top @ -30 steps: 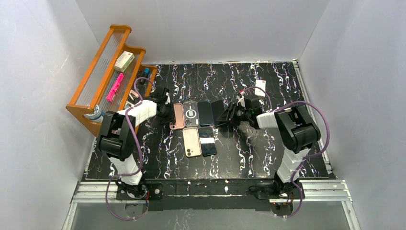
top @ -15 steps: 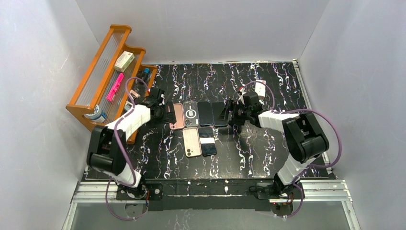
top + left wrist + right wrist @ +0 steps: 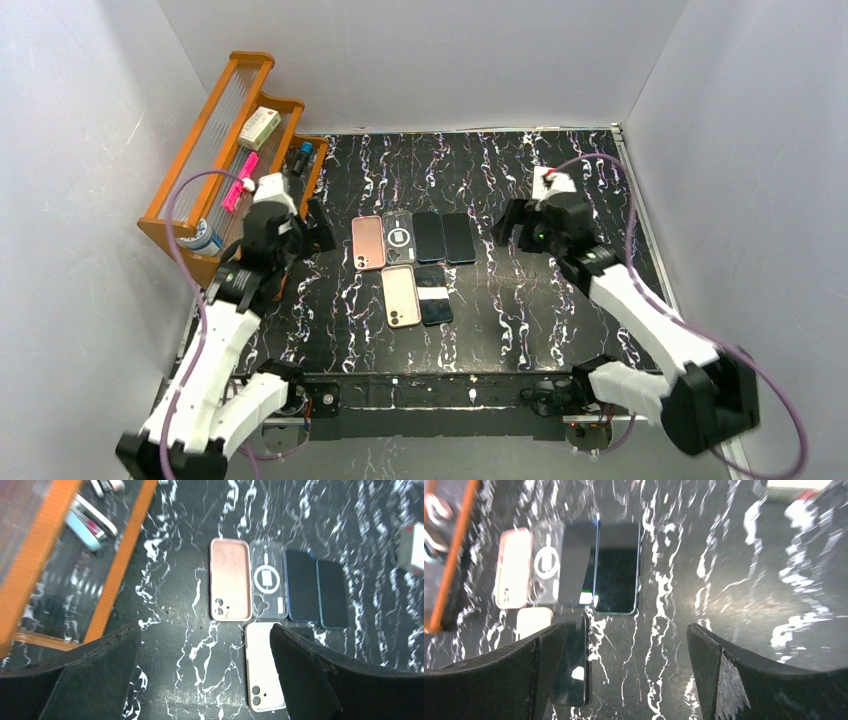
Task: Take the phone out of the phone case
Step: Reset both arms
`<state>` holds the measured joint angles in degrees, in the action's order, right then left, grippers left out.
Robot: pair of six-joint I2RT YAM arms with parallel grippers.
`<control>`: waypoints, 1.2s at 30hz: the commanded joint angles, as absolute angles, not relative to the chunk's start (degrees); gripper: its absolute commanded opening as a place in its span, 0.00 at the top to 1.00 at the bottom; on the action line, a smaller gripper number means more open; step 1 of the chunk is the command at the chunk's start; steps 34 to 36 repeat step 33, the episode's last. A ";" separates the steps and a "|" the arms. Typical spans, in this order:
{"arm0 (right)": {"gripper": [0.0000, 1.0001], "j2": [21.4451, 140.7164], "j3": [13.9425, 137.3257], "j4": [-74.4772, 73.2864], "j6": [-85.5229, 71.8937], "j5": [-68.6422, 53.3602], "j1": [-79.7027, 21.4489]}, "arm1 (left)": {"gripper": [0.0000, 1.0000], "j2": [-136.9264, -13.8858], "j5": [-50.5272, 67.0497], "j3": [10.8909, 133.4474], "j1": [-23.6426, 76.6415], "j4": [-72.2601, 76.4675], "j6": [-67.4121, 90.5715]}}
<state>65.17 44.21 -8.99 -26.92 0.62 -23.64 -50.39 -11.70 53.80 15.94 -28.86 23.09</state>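
From above, both arms have pulled back. The left pincer (image 3: 318, 224) and the right pincer (image 3: 514, 224), which were on the row a second ago, now hang spread and empty. The phone (image 3: 459, 238) lies flat on the surface (image 3: 540, 300), two places right of the clear case (image 3: 398, 238).

At the left wrist the jaws are wide, and the pink case (image 3: 230, 579) lies just left of the clear case, let go.

At the right wrist the jaws are wide, and the phone lies just right of another dark phone. The extraction looks finished.
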 commanded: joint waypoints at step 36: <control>0.01 19.18 39.47 -13.77 -11.82 26.27 -23.55 | 0.02 -13.97 -30.98 43.96 15.87 -25.41 23.81</control>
